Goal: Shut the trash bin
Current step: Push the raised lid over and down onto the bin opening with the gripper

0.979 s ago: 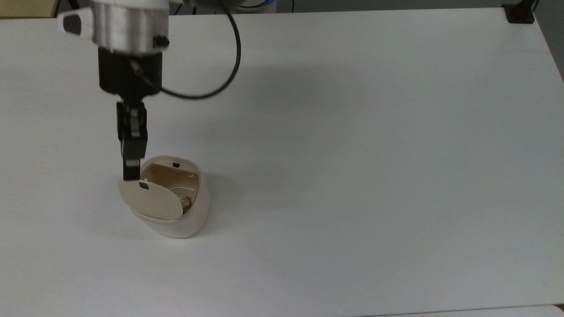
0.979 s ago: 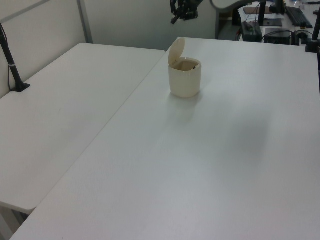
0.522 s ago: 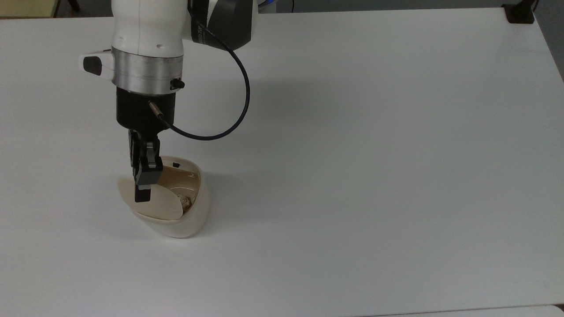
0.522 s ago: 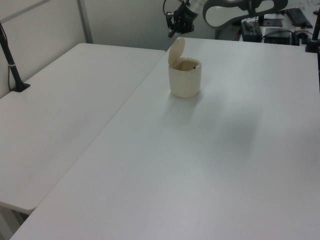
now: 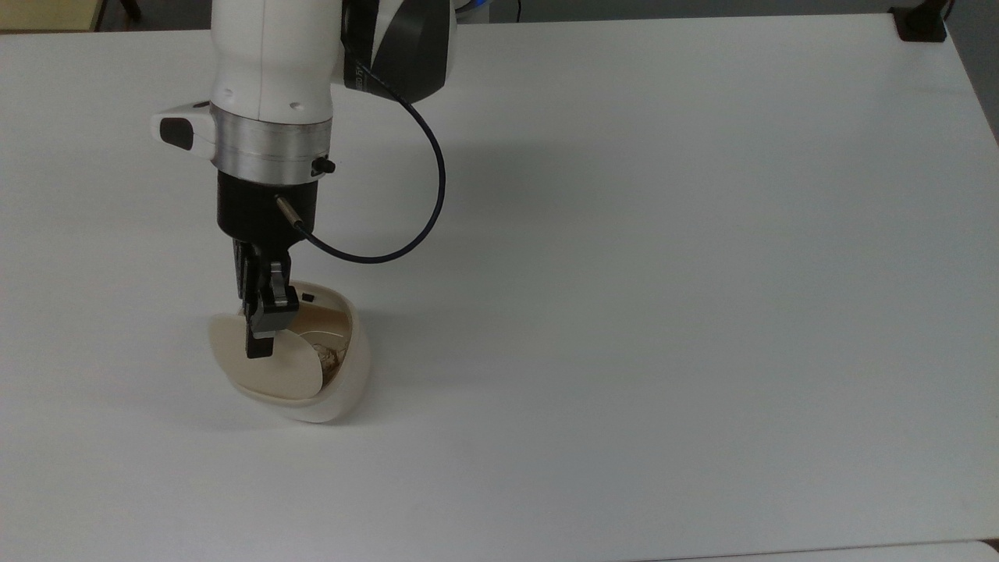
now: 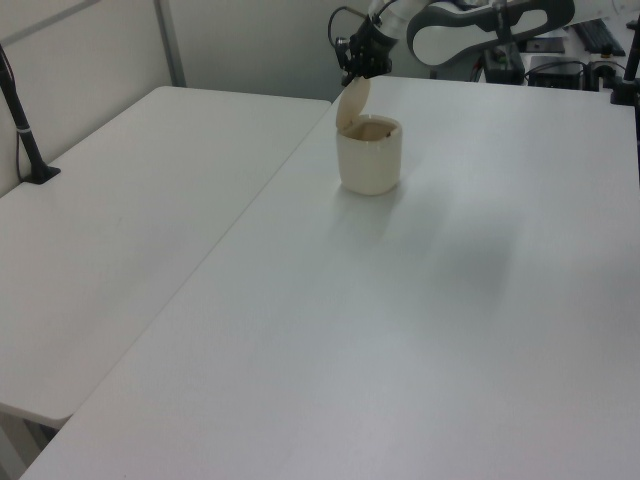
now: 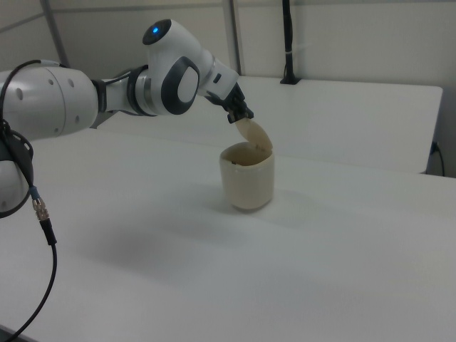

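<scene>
While its beige lid (image 5: 269, 359) stands raised and tilted over the opening, the cream-white trash bin (image 5: 324, 382) sits on the white bench (image 5: 663, 273), toward the top view's left. The black claw (image 5: 260, 343), fingers clenched together with nothing between them, presses its tip against the upper edge of the lid (image 7: 253, 134), directly above the bin (image 7: 247, 178). A black cable (image 5: 406, 203) loops beside the arm's wrist.

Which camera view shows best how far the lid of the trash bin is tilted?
The right view: the lid leans over the trash bin, seen from the side, with the gripper at its top edge. The top view shows the lid's face, the left view its narrow profile.
</scene>
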Motion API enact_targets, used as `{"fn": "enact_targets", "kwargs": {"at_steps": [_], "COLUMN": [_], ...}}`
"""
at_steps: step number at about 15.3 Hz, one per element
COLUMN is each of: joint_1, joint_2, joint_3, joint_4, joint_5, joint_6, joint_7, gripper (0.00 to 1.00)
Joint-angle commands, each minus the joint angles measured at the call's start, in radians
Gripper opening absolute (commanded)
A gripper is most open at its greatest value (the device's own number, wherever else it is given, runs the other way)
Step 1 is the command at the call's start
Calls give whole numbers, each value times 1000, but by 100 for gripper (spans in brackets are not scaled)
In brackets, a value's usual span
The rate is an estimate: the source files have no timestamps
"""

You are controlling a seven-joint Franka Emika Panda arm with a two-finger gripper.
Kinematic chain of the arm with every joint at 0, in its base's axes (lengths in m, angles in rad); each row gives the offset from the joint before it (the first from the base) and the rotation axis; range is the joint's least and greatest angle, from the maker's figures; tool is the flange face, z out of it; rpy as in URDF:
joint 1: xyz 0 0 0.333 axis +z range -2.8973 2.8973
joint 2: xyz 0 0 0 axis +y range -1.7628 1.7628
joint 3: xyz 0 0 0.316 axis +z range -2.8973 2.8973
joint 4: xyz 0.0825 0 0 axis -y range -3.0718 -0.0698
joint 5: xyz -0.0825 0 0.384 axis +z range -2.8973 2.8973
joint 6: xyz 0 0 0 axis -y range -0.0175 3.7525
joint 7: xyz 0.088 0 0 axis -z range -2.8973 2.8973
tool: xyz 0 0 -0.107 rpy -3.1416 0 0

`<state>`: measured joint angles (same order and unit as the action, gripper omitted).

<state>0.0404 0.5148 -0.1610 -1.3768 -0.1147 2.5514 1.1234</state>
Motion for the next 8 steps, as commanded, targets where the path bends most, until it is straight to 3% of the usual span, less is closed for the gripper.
{"fn": "enact_targets", "kwargs": {"at_steps": [1, 8], "joint_1": [10, 9], "joint_2": [-97, -148], "joint_3": [1, 20], "joint_4": [-129, -225], "joint_5": [-13, -11], "joint_6": [-2, -11], "joint_7": [-49, -137], "gripper": [0, 0]}}
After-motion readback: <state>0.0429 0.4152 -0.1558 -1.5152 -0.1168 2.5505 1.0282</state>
